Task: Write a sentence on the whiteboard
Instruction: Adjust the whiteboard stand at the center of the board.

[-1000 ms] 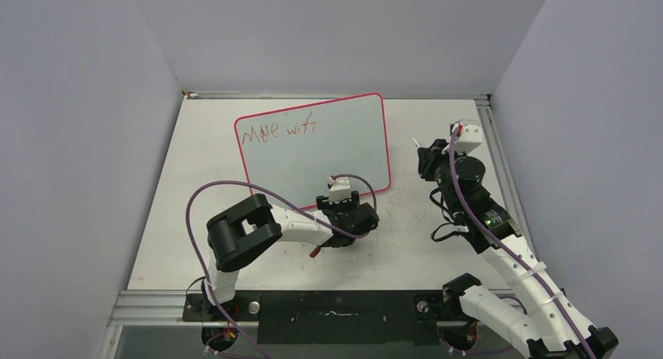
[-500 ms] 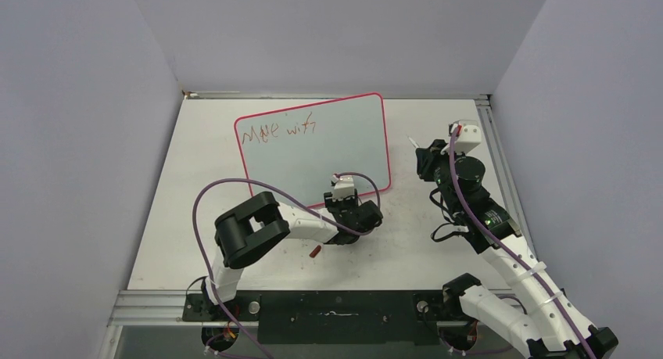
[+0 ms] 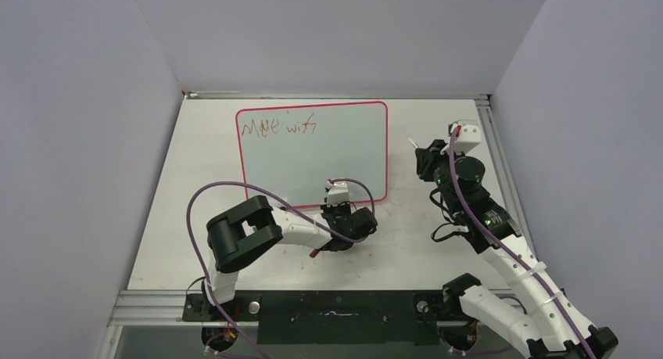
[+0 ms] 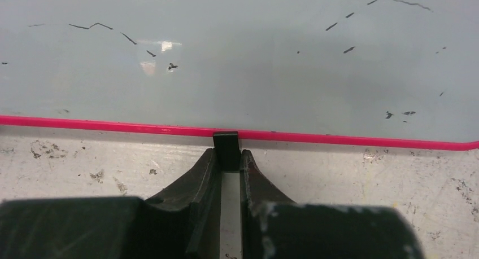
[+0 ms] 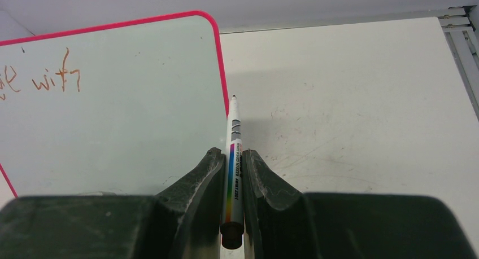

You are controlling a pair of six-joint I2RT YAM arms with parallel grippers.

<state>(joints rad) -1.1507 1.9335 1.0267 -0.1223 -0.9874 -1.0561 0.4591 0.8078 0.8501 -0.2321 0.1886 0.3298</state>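
Note:
The whiteboard (image 3: 328, 159), pale with a pink rim, lies flat on the table and nearly square to its edges. The sentence (image 3: 277, 128) in red-brown letters reads "Made with" at its top left; the word "with" (image 5: 56, 78) shows in the right wrist view. My left gripper (image 3: 336, 208) is at the board's near edge, shut on a small black foot (image 4: 226, 146) that sticks out under the pink rim (image 4: 113, 125). My right gripper (image 3: 426, 162) hovers just right of the board, shut on a white marker (image 5: 233, 152) with a rainbow stripe. The marker's tip points away, beside the board's right rim (image 5: 221, 78).
A small red cap-like piece (image 3: 313, 252) lies on the table just near of the left gripper. Grey walls close in on the left, back and right. A metal rail (image 3: 500, 163) runs along the table's right edge.
The left gripper's jaws have closed on the board's black foot. The board has turned from a tilt to lie nearly square with the table. The right arm has stayed put.

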